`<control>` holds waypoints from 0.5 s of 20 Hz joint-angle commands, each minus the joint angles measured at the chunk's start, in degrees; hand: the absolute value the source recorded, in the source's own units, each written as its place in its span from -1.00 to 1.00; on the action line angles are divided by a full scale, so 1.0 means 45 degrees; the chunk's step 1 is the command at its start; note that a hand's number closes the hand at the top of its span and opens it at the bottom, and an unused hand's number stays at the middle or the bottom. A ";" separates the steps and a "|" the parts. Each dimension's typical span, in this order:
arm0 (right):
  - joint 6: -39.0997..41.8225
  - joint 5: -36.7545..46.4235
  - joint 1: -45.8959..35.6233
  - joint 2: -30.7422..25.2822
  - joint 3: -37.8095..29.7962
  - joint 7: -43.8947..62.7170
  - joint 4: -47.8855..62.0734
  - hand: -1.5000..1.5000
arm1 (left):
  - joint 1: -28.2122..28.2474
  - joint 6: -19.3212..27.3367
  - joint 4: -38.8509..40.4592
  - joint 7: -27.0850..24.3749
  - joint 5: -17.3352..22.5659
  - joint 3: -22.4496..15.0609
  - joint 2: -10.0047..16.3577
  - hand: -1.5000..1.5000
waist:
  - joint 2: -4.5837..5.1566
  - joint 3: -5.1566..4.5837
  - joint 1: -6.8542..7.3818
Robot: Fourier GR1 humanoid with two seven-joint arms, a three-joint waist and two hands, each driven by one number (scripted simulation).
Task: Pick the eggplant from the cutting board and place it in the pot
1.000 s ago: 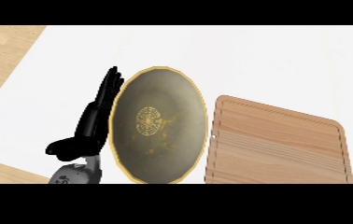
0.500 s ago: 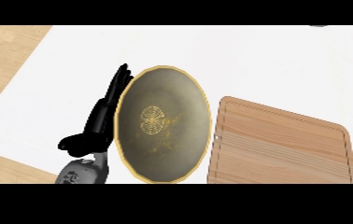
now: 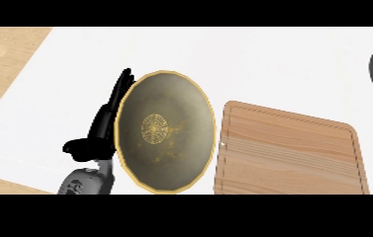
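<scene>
The left hand (image 3: 100, 132) is standing just beside the gold-rimmed plate (image 3: 175, 162), fingers straight and pressed together, holding nothing, while the right hand is showing nowhere. The eggplant is not appearing anywhere, and the wooden cutting board (image 3: 291, 152) is carrying nothing, so I am judging the step as either carrying or placing out of view. Counting: one hand, one plate, one board, no eggplant, and one dark sliver (image 3: 370, 68) at the right edge, possibly the pot.
</scene>
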 commanded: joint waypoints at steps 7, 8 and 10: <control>-0.0890 0.1189 -0.0633 0.0777 -0.1074 0.3490 0.1203 1.00 | 0.0313 0.0104 0.0103 -0.0141 0.0313 0.0699 0.0211 0.00 | -0.0305 0.0026 -0.0946; -0.1009 0.1127 -0.0555 0.0770 -0.1323 0.3392 0.1274 1.00 | 0.0601 0.0120 -0.0074 -0.0077 0.0223 0.0636 0.0298 0.00 | -0.0375 0.0033 -0.1026; -0.1200 0.1005 -0.0675 0.0890 -0.1777 0.3278 0.1352 1.00 | 0.0363 0.0412 0.0297 -0.0314 0.0148 0.0850 0.0151 0.00 | -0.0340 0.0032 -0.1197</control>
